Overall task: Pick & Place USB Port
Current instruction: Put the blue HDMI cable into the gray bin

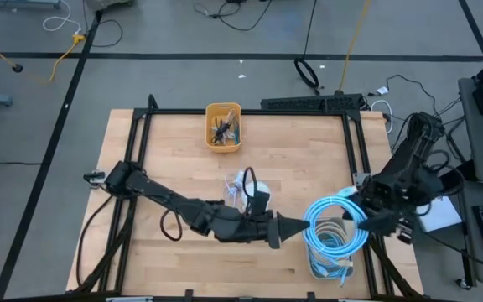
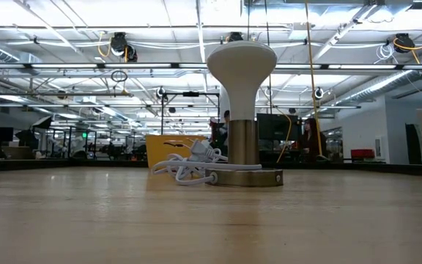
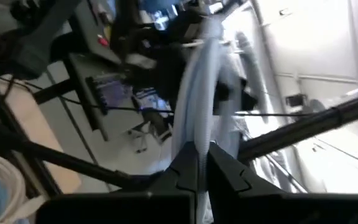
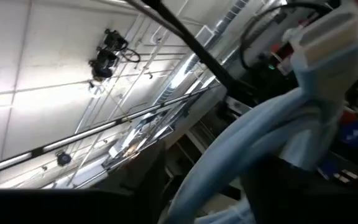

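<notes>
Up close in the left wrist view: left gripper [image 3: 202,163] clenched on the light blue cable coil [image 1: 335,228], pinching its loop. Coil held above the surface [image 1: 166,159] at the right front, over a white bin [image 1: 329,265]. Right gripper [image 1: 374,220] against the coil's far side, opening to release it. Yellow bin [image 1: 223,127] at the back, white cable bundle [image 1: 240,186] mid-surface.

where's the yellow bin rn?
High view: the yellow plastic bin sits at the table's far edge, near centre, beyond the white mushroom-shaped lamp and away from both arms. Low view: it shows behind that lamp.
</notes>
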Motion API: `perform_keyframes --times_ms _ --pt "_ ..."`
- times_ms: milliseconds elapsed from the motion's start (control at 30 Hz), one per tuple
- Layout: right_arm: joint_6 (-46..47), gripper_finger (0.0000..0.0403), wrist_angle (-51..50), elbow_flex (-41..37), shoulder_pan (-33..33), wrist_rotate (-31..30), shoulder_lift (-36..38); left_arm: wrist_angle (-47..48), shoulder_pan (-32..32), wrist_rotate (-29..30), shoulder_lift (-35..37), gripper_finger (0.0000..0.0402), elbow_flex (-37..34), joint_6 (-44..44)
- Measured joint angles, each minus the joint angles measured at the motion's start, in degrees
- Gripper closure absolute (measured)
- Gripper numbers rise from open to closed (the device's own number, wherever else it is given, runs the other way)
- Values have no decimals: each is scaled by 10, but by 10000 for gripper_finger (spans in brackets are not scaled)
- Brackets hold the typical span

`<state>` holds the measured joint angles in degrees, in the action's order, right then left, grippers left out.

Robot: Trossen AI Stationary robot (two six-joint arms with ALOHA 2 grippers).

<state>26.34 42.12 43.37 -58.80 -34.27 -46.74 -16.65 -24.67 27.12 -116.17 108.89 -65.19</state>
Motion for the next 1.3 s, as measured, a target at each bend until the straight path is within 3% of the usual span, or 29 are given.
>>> perform_keyframes --times_ms 167,333,533,867,1100,1300 --pt "-47 121 -60 59 -23 -2 0 10 -6 29 0 392 0 -15" --pt "-32 70 -153 91 -24 -20 2 -11 -6 42 0 392 -1 3" --pt "-25 65 -181 92 -33 -36 4 -10 -8 41 0 392 -1 -2" --pt "-14 65 -279 92 -69 -170 21 -24 -21 45 0 392 -1 12" --pt "-14 65 -284 92 -69 -185 21 -29 -16 44 0 392 -2 16" --pt "-17 65 -293 92 -73 -254 34 -18 -25 29 -17 392 -1 -32"
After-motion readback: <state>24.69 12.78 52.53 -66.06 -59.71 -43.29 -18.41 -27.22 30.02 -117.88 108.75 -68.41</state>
